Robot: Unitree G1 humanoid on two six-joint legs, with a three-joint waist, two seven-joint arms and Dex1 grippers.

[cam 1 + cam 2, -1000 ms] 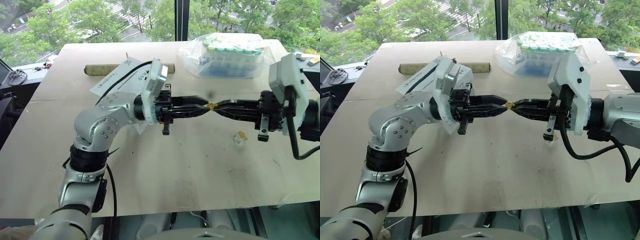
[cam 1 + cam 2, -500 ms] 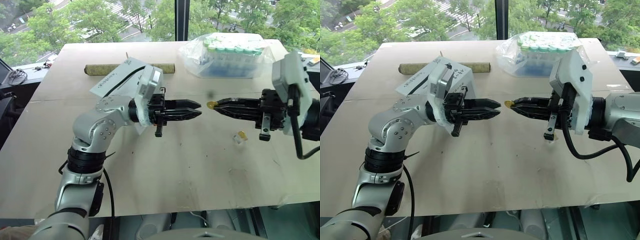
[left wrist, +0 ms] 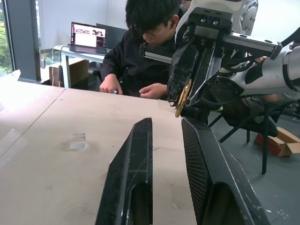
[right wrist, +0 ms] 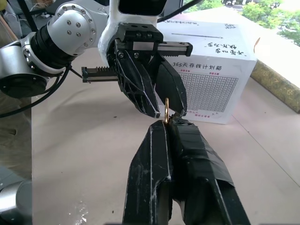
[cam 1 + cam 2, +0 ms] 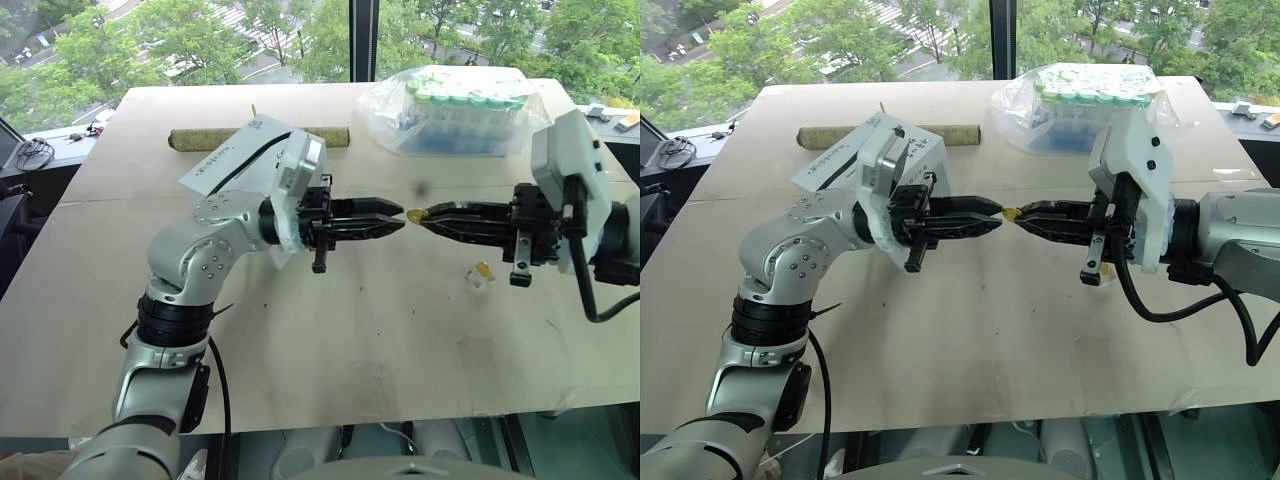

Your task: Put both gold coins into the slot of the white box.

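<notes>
My right gripper is shut on a gold coin, held on edge at its fingertips above the table. My left gripper faces it tip to tip, open, with nothing between its fingers. In the right wrist view the coin stands at the tips of the left gripper. A second gold coin lies in a small clear holder on the table under my right arm. The white box stands behind my left arm, its slot on the top face.
A clear bag of green-capped tubes sits at the back right. A brownish roll lies at the back behind the box. An empty clear holder rests on the table. A person sits beyond the table's edge.
A second ago both grippers' tips met at the coin. They drew apart with the coin staying in the right gripper, which has since come back close to the left tips.
</notes>
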